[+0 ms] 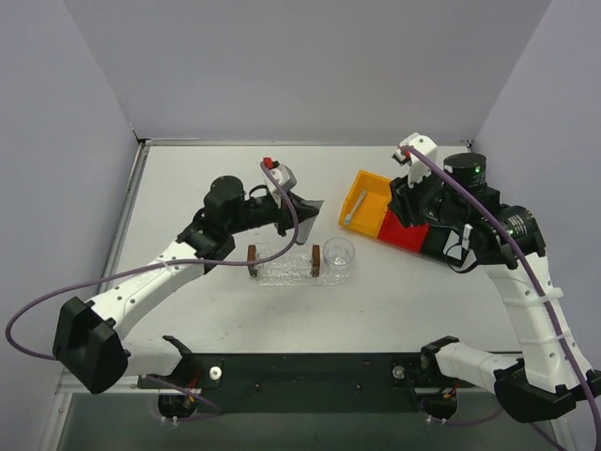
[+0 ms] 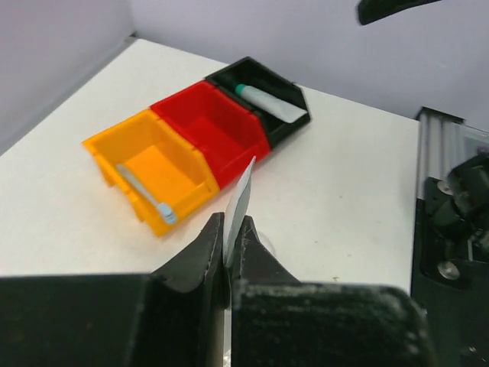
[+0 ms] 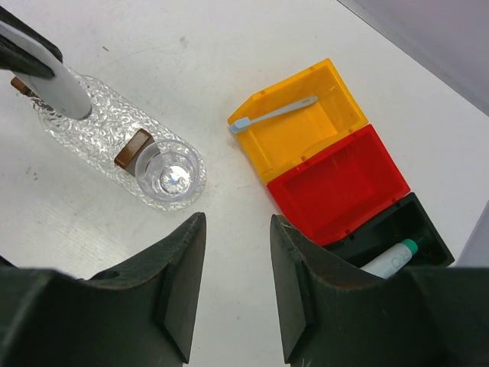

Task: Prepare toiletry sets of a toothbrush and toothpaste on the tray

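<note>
My left gripper (image 2: 233, 222) is shut on the toothpaste (image 2: 241, 195), a flat silvery-grey tube that sticks up from between its jaws. In the right wrist view the toothpaste (image 3: 65, 88) hangs with its lower end over the left part of the clear bumpy tray (image 3: 95, 126). From above, the left gripper (image 1: 297, 210) is just behind the tray (image 1: 286, 274). The pale blue toothbrush (image 3: 273, 115) lies in the yellow bin (image 3: 302, 141). My right gripper (image 3: 238, 222) is open and empty, high over bare table between the tray and the bins.
A clear round cup (image 3: 170, 174) stands on the tray's right end, beside a brown block (image 3: 134, 147); another block (image 1: 252, 260) is at the left end. A red bin (image 3: 340, 183) adjoins the yellow one, then a black bin (image 3: 419, 229) holding a white green-capped tube (image 3: 390, 260).
</note>
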